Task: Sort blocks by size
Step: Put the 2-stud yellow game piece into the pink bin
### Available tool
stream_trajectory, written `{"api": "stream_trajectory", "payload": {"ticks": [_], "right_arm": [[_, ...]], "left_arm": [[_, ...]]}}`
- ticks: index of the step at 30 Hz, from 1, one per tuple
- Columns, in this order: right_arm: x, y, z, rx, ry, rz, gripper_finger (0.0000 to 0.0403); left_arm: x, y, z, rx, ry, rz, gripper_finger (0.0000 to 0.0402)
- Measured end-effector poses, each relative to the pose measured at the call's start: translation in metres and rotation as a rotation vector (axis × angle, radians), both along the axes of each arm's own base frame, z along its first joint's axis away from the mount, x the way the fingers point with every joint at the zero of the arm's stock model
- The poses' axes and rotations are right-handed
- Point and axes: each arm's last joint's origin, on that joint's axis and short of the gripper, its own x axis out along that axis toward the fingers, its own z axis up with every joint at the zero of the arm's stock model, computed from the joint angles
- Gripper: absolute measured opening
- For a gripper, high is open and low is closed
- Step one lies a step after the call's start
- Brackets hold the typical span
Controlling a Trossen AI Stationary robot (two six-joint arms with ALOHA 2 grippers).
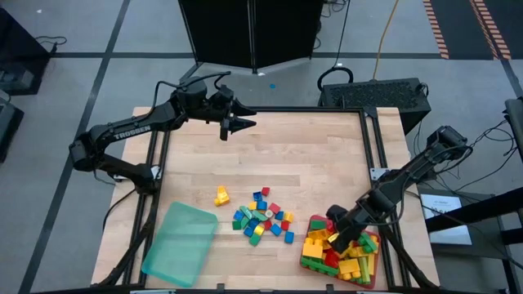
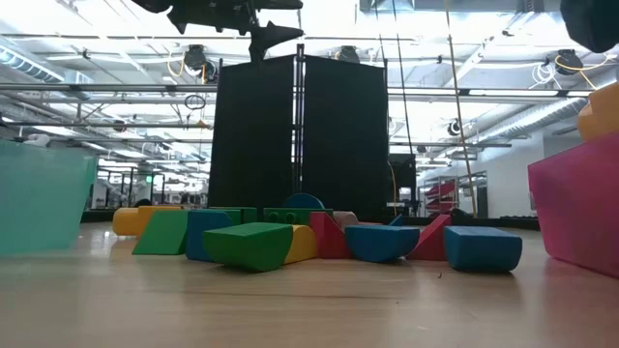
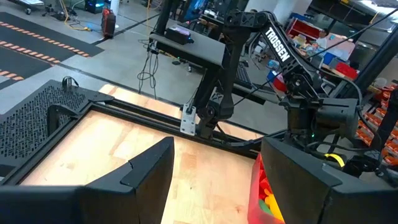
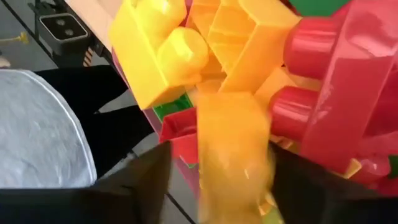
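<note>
Sorting part done. We count a heap of larger red, yellow and green studded plastic blocks (image 1: 343, 251) in the flat red tray (image 1: 306, 260). Small mixed-colour bricks (image 1: 261, 216) lie loose mid-counter; translucent teal tray (image 1: 180, 242) empty. Right tool (image 1: 341, 231) over the heap, fingers parted, a blurred yellow brick (image 4: 233, 155) between them, dropping we judge. Left tool (image 1: 237, 124) open, idle, far side.

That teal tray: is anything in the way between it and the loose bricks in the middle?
Nothing visible. Bare table separates the teal tray from the loose bricks; a lone yellow brick sits off to the side. Both tools are elsewhere.
</note>
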Motion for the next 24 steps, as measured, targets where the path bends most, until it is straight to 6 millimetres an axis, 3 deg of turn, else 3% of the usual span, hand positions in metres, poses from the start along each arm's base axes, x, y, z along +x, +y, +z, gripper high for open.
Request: {"api": "stream_trajectory", "payload": {"ticks": [3,6,13,19,24], "right_arm": [[0.000,0.000,0.000,0.005,0.003,-0.009,0.0293],[0.000,0.000,0.000,0.008,0.017,-0.026,0.0318],[0.008,-0.003,0.023,0.001,-0.014,-0.031,0.0305],[0.012,-0.017,0.052,-0.128,-0.046,-0.028,0.0299],[0.011,-0.033,0.067,-0.302,-0.052,-0.040,0.0300]], "left_arm": [[0.000,0.000,0.000,0.000,0.000,0.000,0.0245],[0.000,0.000,0.000,0.000,0.001,0.000,0.0245],[-0.012,0.003,-0.015,-0.030,0.175,0.008,0.0245],[-0.027,-0.005,-0.042,-0.064,0.494,0.038,0.0245],[-0.037,-0.023,-0.062,-0.006,0.799,0.075,0.0245]]}}
